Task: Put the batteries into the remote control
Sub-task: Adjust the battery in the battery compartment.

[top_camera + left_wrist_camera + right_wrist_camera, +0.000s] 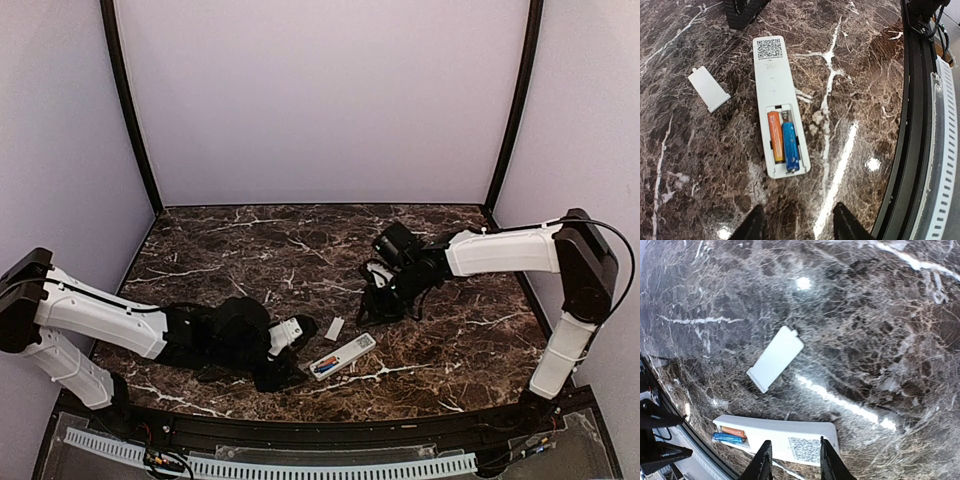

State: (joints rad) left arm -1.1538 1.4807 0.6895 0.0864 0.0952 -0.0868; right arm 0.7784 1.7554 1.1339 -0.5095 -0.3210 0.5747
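Note:
The white remote control point(772, 85) lies back up on the marble table, QR label at its far end. Its battery compartment is open, with the orange battery point(775, 142) and the blue battery point(790, 147) lying side by side in it. The blue one reaches a little further toward the remote's near end. My left gripper point(800, 226) is open and empty, just short of that end. My right gripper point(794, 465) is open and empty, hovering by the label end of the remote point(782, 436). In the top view the remote point(345, 354) lies between both grippers.
The small flat white cover piece point(709, 89) lies loose on the table beside the remote; it also shows in the right wrist view point(775, 358) and the top view point(334, 328). The table's black front rail point(912, 125) and a white slotted duct point(942, 150) run close by.

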